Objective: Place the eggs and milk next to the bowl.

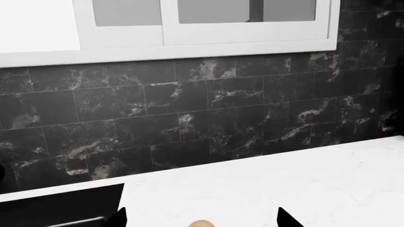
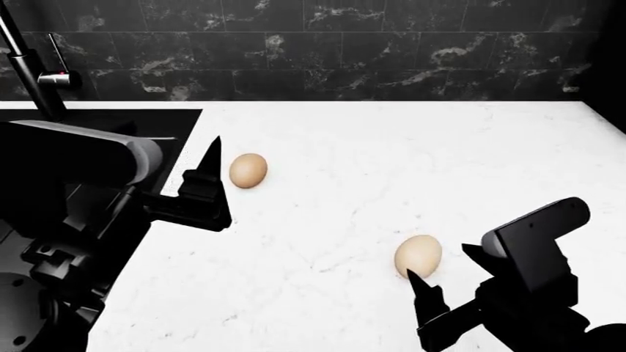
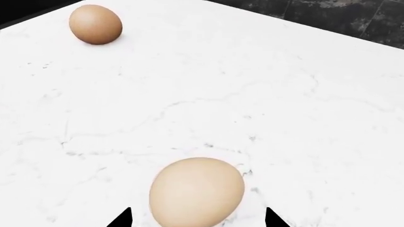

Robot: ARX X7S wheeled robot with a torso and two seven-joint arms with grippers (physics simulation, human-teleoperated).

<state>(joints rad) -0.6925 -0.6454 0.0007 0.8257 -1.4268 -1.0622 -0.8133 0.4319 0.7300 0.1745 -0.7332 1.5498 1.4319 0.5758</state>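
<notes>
Eggs lie on the white marble-veined countertop (image 2: 391,169), two of them, well apart. No carton and no bowl show in any view.

The nearer pale tan-beige oval egg (image 3: 197,191) sits between the spread black fingertips (image 3: 124,218) of the right gripper (image 3: 198,218); in the right wrist view one tip shows on each side of it with white counter visible in the gaps, so neither tip touches the shell. In the head view this egg (image 2: 418,256) lies just beyond the right gripper (image 2: 445,282), close to its near finger.

The darker tan oval egg (image 2: 248,170) rests just beside the left gripper (image 2: 210,187), on the side of the fingers away from the black sink basin (image 2: 88,121). In the left wrist view only a sliver of its pale top (image 1: 202,223) shows at the frame's edge, midway between the two black fingertips (image 1: 287,218) of the left gripper (image 1: 203,218), which stand wide apart and clear of it. Past those fingers run the counter, a black marbled tile wall (image 1: 208,109) and a white window frame (image 1: 170,45).
</notes>
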